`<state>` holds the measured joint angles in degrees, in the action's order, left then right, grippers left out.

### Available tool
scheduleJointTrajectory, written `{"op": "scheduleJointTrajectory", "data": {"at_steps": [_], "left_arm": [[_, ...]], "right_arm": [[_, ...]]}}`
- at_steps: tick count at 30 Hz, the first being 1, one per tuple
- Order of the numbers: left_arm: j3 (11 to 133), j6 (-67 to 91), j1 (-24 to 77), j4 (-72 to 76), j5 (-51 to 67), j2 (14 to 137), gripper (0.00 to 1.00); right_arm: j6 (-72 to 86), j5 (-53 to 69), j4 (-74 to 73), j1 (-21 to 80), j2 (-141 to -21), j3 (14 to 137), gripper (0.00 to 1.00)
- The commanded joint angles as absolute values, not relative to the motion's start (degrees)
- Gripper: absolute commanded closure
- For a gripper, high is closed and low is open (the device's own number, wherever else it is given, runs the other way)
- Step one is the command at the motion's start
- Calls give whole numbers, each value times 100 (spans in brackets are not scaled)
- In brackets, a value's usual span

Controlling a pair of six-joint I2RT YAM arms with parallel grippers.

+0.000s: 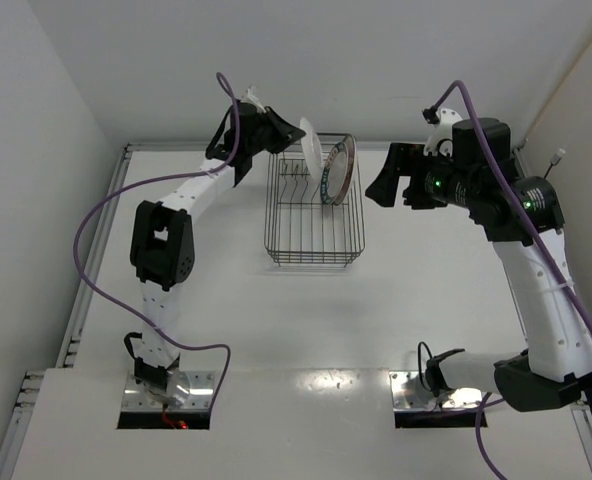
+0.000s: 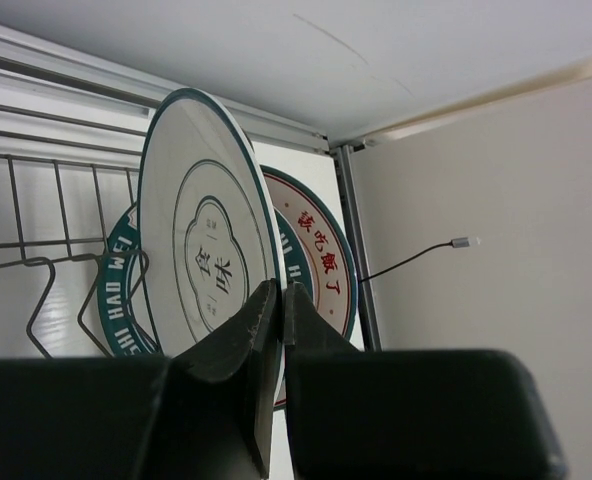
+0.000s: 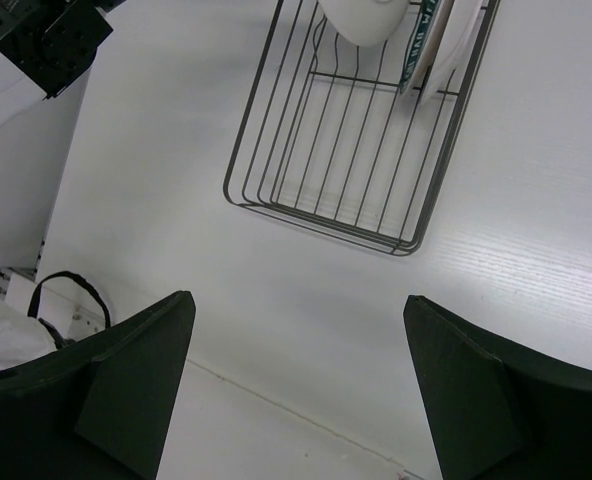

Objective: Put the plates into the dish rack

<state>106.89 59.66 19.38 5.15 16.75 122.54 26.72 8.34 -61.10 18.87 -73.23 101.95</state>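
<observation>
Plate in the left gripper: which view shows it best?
Left wrist: the ringed plate appears large and face-on, its rim pinched by the left gripper. Top external shows it small and tilted at the dish rack far end; right wrist catches only a cropped white edge.

Three plates (image 1: 336,170) upright (perhaps touching) in wire dish rack (image 1: 313,258)

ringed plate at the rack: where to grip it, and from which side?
Its rim, pinched across the thickness. The ringed plate stands on edge, faces near vertical, so only the thin edge offers a bite. Come edge-on from the left of the dish rack, as the left jaws do now.
</observation>
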Motion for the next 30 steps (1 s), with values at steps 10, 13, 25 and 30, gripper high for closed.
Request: {"op": "scheduleJointTrajectory", "data": {"at_steps": [10, 13, 25, 30], "left_arm": [[11110, 6056, 2057, 844, 1775, 11979, 100], [10961, 6056, 2109, 844, 1775, 11918, 100], [10670, 6003, 2109, 642, 1775, 11865, 100], [10854, 5722, 2215, 274, 1723, 11970, 100]], "right_arm": [[2619, 835, -6056, 1863, -7295, 10134, 17], [2619, 835, -6056, 1863, -7295, 10081, 17], [2619, 835, -6056, 1863, -7190, 10028, 17], [2619, 835, -6056, 1863, -7189, 10028, 17]]}}
